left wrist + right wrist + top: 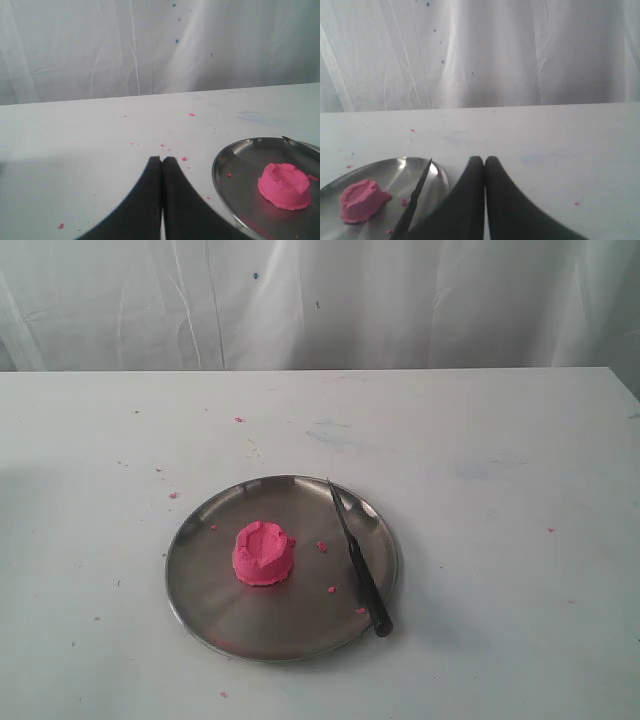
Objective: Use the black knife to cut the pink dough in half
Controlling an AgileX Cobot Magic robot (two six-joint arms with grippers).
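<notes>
The pink dough (262,554) is one round dented lump sitting left of centre on a round steel plate (215,590). The black knife (357,560) lies across the plate's right side, its point toward the back and its handle over the front right rim. Neither arm shows in the exterior view. In the left wrist view my left gripper (162,159) is shut and empty above the table, with the dough (285,185) and the plate (235,170) off to one side. My right gripper (484,159) is also shut and empty, beside the knife (415,197), the dough (362,200) and the plate (385,170).
The white table (500,490) carries small pink crumbs (321,546) on the plate and scattered around it. A white curtain (320,300) hangs behind the table's far edge.
</notes>
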